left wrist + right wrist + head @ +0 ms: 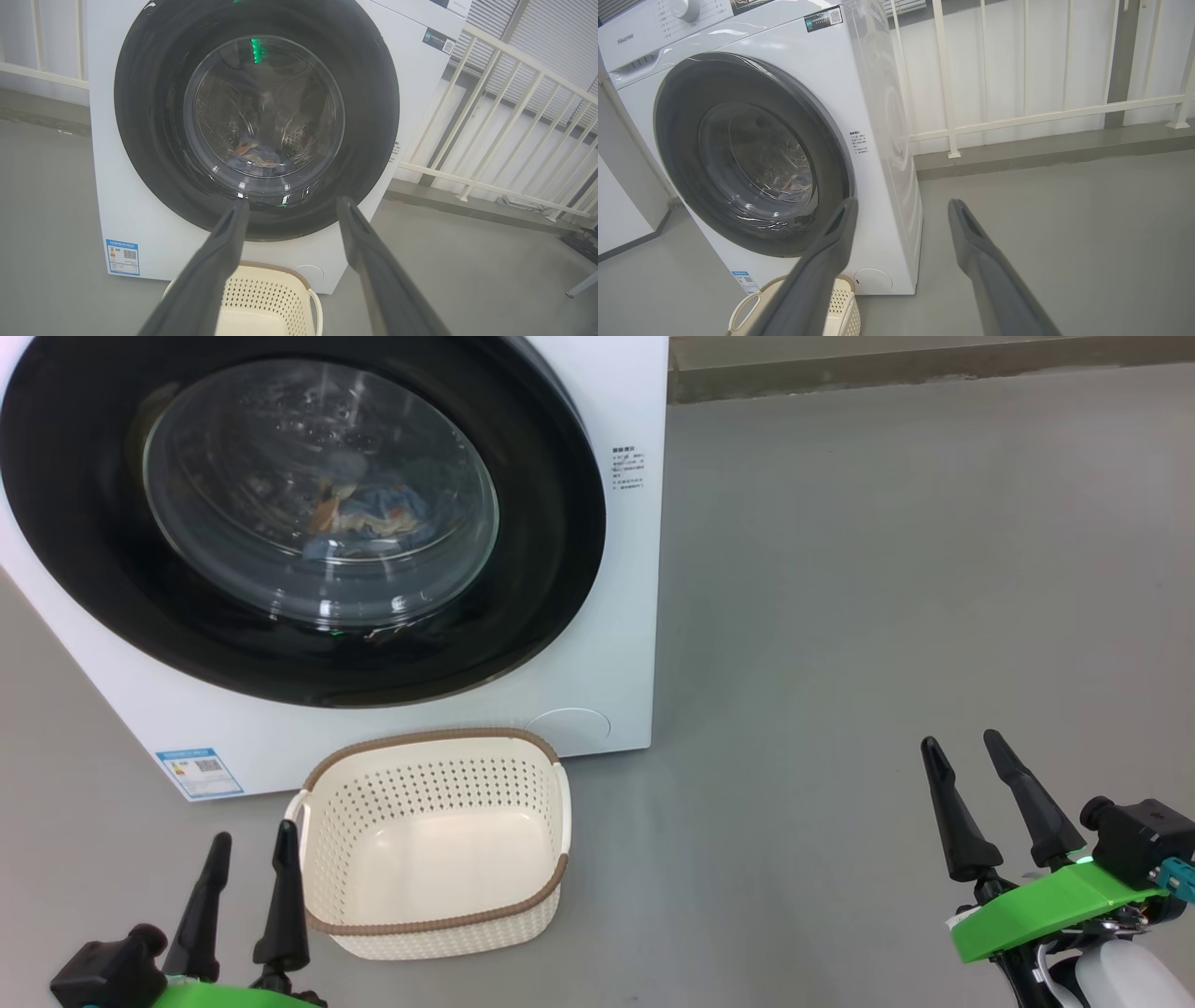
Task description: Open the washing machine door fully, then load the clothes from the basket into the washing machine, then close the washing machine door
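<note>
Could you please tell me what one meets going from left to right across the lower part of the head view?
The left gripper, jaws open → the empty basket → the right gripper, jaws open.

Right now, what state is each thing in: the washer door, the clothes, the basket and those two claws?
washing machine door: shut.
clothes: inside, seen through the door's glass.
basket: empty, upright on the floor in front of the washing machine.
left gripper: open, holding nothing.
right gripper: open, holding nothing.
</note>
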Motion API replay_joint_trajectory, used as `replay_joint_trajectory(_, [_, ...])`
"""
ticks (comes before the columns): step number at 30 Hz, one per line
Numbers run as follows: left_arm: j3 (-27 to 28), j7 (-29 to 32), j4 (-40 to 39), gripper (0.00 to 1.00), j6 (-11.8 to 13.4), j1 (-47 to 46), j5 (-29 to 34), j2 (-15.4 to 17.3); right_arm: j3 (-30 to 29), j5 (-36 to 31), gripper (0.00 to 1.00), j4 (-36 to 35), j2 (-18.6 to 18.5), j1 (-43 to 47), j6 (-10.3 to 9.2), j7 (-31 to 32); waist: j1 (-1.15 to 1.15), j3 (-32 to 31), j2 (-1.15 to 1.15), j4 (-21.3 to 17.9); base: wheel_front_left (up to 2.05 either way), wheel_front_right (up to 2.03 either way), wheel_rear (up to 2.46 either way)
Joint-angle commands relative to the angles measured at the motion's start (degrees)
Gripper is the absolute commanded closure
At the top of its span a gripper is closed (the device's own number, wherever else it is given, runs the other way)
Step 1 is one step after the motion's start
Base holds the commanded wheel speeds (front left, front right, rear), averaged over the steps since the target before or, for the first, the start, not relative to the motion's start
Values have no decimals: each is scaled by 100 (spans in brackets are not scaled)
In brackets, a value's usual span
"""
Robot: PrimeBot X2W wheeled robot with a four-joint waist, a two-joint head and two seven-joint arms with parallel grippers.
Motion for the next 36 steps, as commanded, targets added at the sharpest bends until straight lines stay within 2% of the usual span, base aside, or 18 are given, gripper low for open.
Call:
replay_joint_trajectory(1, [161, -36, -97, 0, 5, -163, -79, 135, 62, -105, 0, -135, -67, -110, -15, -14, 0, 6, 0, 5, 0, 0, 0])
replay_joint_trajectory(26, [96, -8, 23, 0, 5, -225, -197, 193, 116, -128, 0, -77, -4, -155, -15, -14, 0, -36, 0, 62, 0, 0, 0])
replay_joint_trajectory(27, [-78, 3, 117, 100, 0, -8, -187, 62, 20, -23, 100, 39, 54, -4, 0, 0, 0, -36, 0, 63, 0, 0, 0])
replay_joint_trajectory(31, [-119, 5, 348, 100, 0, 133, -211, -76, 98, -14, 100, 302, 213, 179, 0, 16, 0, -38, 0, 62, 0, 0, 0])
replay_joint_trajectory(36, [-67, 93, 327, 100, 0, 120, -445, -97, 32, 234, 100, 282, 249, 179, -1, 97, 8, -37, 0, 72, 0, 0, 0])
